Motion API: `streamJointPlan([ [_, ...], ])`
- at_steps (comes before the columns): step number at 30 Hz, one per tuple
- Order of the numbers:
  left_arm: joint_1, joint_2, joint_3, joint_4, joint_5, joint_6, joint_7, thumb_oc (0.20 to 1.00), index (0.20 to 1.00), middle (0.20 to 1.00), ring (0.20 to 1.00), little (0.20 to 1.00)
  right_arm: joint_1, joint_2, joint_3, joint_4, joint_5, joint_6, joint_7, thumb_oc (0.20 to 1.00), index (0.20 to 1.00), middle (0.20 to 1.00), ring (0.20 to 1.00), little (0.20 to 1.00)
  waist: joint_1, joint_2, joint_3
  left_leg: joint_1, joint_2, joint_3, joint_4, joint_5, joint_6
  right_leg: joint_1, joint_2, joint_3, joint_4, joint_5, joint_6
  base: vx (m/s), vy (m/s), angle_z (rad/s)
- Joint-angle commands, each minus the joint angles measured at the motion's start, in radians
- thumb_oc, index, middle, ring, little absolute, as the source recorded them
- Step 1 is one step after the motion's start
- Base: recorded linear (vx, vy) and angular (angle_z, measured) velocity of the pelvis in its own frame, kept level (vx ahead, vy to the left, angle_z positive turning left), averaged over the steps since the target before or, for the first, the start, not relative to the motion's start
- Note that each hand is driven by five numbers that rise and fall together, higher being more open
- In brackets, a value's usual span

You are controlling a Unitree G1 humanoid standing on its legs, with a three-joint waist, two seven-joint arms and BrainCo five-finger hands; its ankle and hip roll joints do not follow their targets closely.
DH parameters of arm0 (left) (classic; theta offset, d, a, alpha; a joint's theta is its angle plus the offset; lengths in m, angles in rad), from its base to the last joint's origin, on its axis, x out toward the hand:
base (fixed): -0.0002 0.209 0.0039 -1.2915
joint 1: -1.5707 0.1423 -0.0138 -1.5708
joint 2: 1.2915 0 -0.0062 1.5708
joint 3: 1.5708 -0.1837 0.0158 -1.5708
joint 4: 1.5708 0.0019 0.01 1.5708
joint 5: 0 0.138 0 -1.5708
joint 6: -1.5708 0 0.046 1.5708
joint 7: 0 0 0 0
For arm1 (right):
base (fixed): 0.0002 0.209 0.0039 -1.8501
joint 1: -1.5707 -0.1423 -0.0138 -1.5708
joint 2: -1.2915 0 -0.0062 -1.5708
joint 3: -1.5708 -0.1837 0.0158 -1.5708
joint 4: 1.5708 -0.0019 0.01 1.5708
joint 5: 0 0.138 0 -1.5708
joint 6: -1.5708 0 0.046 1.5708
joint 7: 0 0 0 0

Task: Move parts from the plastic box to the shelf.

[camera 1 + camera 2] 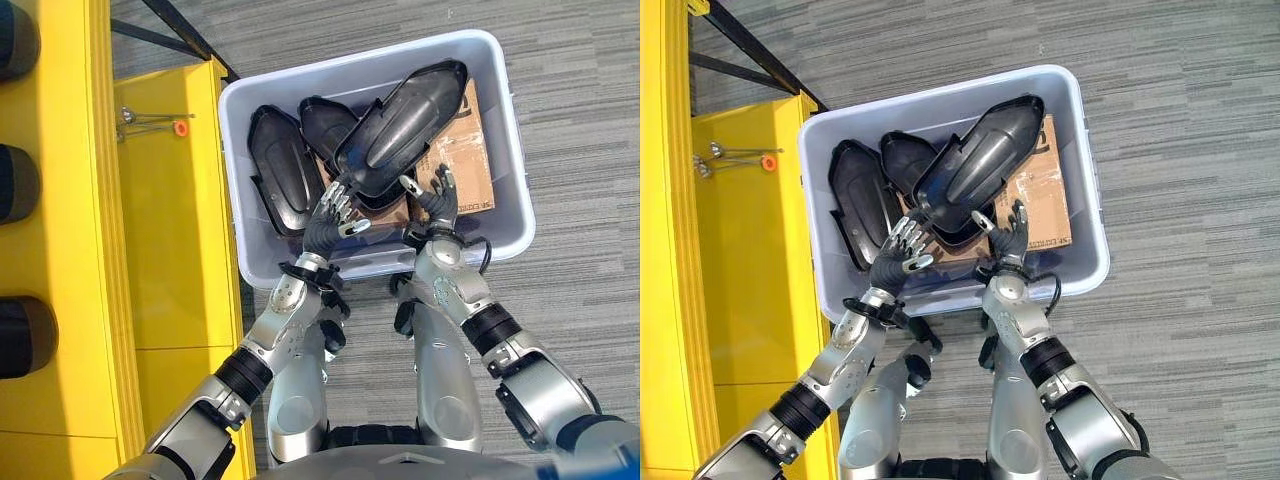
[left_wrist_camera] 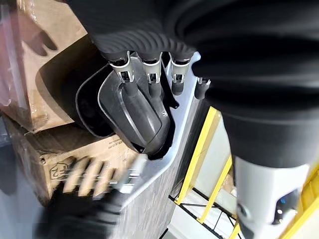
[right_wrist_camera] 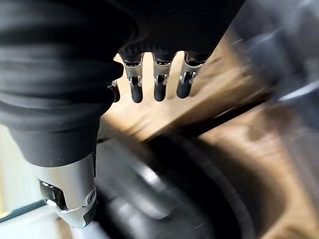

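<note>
A pale grey plastic box [image 1: 505, 110] sits on the grey carpeted floor [image 1: 580, 150], just beside the bright yellow metal shelf [image 1: 170, 260] on the robot's left. Inside the box lie several black moulded plastic shells over brown cardboard [image 1: 470, 150] boxes. The largest black elongated shell [image 1: 405, 115] lies tilted across the others, with two smaller black shells [image 1: 285, 180] against the box's left wall.

Both hands reach in over the near rim. The left hand [image 1: 330, 215] has its fingers [image 2: 149, 97] laid along the near end of the large shell, gently bent but not closed round it. The right hand [image 1: 437, 200] is on the other side of that same end with its fingers [image 3: 158, 82] straight and spread apart, seemingly just clear of the shell (contact there cannot be made out).

The step looks like a two-handed pickup of the large shell. The risks, as I judge them: the shell is smooth and curved, so a press from open fingers could let it slip or pivot; its far end overlaps the neighbouring shells and might drag them; and swinging it leftward could knock it against the box wall or the shelf edge.
</note>
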Motion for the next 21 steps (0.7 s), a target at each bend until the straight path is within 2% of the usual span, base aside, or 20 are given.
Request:
streamJointPlan([
  [1, 0.019, 0.000, -0.014, -0.120, -0.010, -0.096, -0.026, 1.000, 1.000, 1.000, 1.000, 1.000, -0.054, 0.062, -0.039, 0.029, 0.121, -0.034, -0.009, 1.000, 1.000, 1.000, 1.000, 1.000, 0.022, 0.025, -0.037, -0.051, 0.067, -0.056, 0.054, 0.021, -0.076, -0.012, -0.077, -0.006, 0.134, -0.101, 0.121, 0.00, 0.000, 0.00],
  [4, 0.010, -0.003, -0.008, -0.127, -0.025, -0.122, -0.026, 1.000, 1.000, 1.000, 1.000, 1.000, -0.088, 0.068, -0.068, 0.104, 0.238, -0.032, 0.017, 1.000, 1.000, 1.000, 1.000, 1.000, 0.037, 0.033, -0.037, -0.060, 0.065, -0.061, 0.055, 0.024, -0.078, -0.016, -0.087, -0.017, 0.142, -0.101, 0.121, 0.00, 0.007, 0.06],
  [6, 0.003, -0.006, -0.006, -0.129, -0.028, -0.136, -0.025, 1.000, 1.000, 1.000, 1.000, 1.000, -0.105, 0.073, -0.078, 0.140, 0.262, -0.038, 0.033, 1.000, 1.000, 1.000, 1.000, 1.000, 0.045, 0.035, -0.037, -0.068, 0.065, -0.064, 0.056, 0.026, -0.078, -0.021, -0.091, -0.023, 0.148, -0.101, 0.121, 0.00, 0.002, 0.10],
  [8, 0.001, -0.010, -0.001, -0.141, -0.069, -0.140, -0.033, 1.000, 1.000, 1.000, 1.000, 1.000, -0.120, 0.078, -0.087, 0.165, 0.291, -0.043, 0.033, 1.000, 1.000, 1.000, 1.000, 1.000, 0.056, 0.040, -0.037, -0.083, 0.066, -0.071, 0.061, 0.027, -0.079, -0.032, -0.098, -0.029, 0.158, -0.101, 0.120, 0.00, -0.006, 0.20],
  [9, 0.001, -0.015, 0.002, -0.148, -0.135, -0.125, -0.061, 1.000, 1.000, 1.000, 1.000, 1.000, -0.128, 0.079, -0.089, 0.180, 0.304, -0.036, 0.034, 1.000, 1.000, 1.000, 1.000, 1.000, 0.062, 0.042, -0.037, -0.092, 0.065, -0.076, 0.064, 0.028, -0.079, -0.039, -0.102, -0.032, 0.165, -0.100, 0.121, 0.00, -0.004, 0.10],
  [10, 0.003, -0.029, 0.006, -0.143, -0.183, -0.120, -0.091, 1.000, 1.000, 1.000, 1.000, 1.000, -0.147, 0.081, -0.089, 0.207, 0.296, -0.032, 0.039, 1.000, 1.000, 1.000, 1.000, 1.000, 0.070, 0.044, -0.037, -0.102, 0.065, -0.081, 0.067, 0.029, -0.078, -0.046, -0.106, -0.036, 0.172, -0.100, 0.121, 0.00, 0.000, 0.00],
  [18, -0.003, -0.045, 0.012, -0.158, -0.184, -0.097, -0.088, 1.000, 1.000, 1.000, 1.000, 1.000, -0.194, 0.071, -0.080, 0.229, 0.216, -0.009, 0.043, 1.000, 1.000, 1.000, 1.000, 1.000, 0.089, 0.050, -0.037, -0.137, 0.068, -0.095, 0.080, 0.035, -0.078, -0.074, -0.120, -0.048, 0.196, -0.097, 0.123, 0.00, 0.006, 0.08],
  [21, 0.003, -0.043, 0.013, -0.169, -0.186, -0.086, -0.080, 1.000, 1.000, 1.000, 1.000, 1.000, -0.201, 0.063, -0.074, 0.217, 0.223, -0.041, 0.052, 1.000, 1.000, 1.000, 1.000, 1.000, 0.095, 0.050, -0.037, -0.148, 0.070, -0.099, 0.083, 0.037, -0.079, -0.082, -0.124, -0.052, 0.209, -0.101, 0.123, 0.01, 0.028, 0.05],
])
